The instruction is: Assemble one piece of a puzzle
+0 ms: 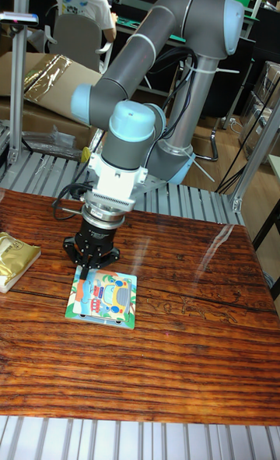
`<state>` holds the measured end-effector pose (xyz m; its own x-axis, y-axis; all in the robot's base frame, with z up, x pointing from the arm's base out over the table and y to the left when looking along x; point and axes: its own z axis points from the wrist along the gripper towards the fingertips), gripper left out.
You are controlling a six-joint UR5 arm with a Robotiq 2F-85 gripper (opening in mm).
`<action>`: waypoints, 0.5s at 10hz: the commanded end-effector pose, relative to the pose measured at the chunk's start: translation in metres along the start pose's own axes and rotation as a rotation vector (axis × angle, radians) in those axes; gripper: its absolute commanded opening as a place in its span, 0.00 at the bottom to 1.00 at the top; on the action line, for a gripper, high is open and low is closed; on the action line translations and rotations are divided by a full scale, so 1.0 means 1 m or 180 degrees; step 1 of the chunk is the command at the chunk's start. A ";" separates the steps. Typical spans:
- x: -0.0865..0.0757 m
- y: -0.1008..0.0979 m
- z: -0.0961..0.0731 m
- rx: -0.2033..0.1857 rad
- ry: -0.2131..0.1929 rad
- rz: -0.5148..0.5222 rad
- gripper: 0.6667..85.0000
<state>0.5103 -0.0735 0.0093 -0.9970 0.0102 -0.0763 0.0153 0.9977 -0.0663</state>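
While the square cartoon-printed puzzle lies on glossy wooden table, the claw pinches its corner piece.

One raised camera faces the arm across the table.

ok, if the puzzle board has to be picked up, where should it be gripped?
Likely the right edge of the puzzle board, approached from the right. It lies flat on the table, so only its thin edges can be pinched; the gripper crowds the top-left corner.
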 end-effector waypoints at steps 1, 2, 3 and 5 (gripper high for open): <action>-0.002 0.013 -0.002 -0.0130 0.0005 0.0103 0.01; -0.002 0.014 -0.001 -0.0134 0.0010 0.0108 0.01; -0.001 0.015 -0.001 -0.0139 0.0015 0.0123 0.01; -0.003 0.016 0.000 -0.0144 0.0011 0.0143 0.01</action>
<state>0.5114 -0.0622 0.0082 -0.9967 0.0368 -0.0723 0.0394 0.9986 -0.0361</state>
